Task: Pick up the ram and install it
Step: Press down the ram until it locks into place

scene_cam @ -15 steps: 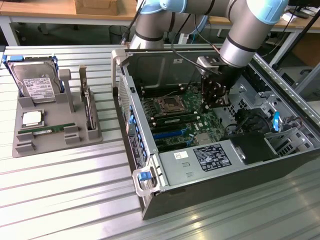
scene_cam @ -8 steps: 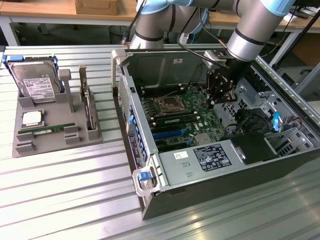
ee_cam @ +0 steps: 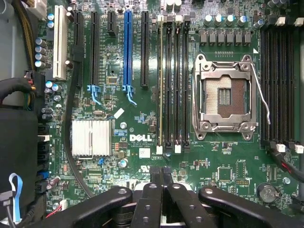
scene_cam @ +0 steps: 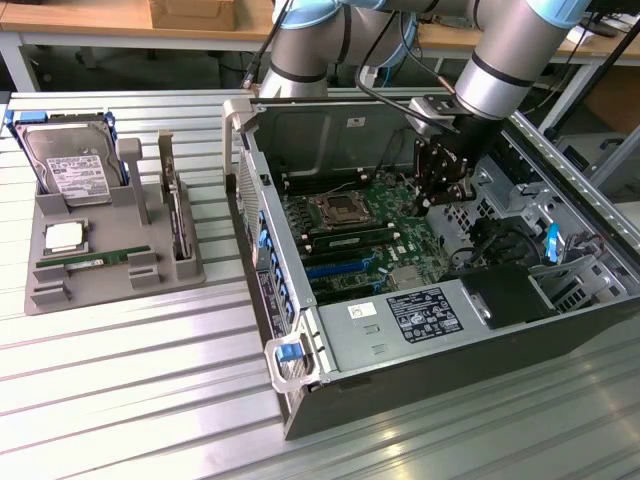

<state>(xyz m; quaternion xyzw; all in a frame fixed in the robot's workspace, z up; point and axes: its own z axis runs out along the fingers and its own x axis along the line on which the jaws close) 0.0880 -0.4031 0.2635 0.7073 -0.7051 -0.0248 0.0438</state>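
Exterior view: the ram (scene_cam: pixel 93 262) lies in the grey tray (scene_cam: pixel 45 295) at left on the counter (scene_cam: pixel 130 400), well apart from the gripper (scene_cam: pixel 440 195) over the open computer case (scene_cam: pixel 400 330) at right.

Wrist view: the gripper (ee_cam: pixel 162 180), jaws clenched and empty, hangs above the motherboard (ee_cam: pixel 142 156).

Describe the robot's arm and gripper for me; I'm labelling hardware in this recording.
The arm is made of thick silver-grey tubular segments with light blue caps at the joints. Black cables run along it down to the wrist. The gripper is black, with a boxy body; in the wrist view its fingers are dark, flat metal bars with round rivets or screws at linkage-style joints.
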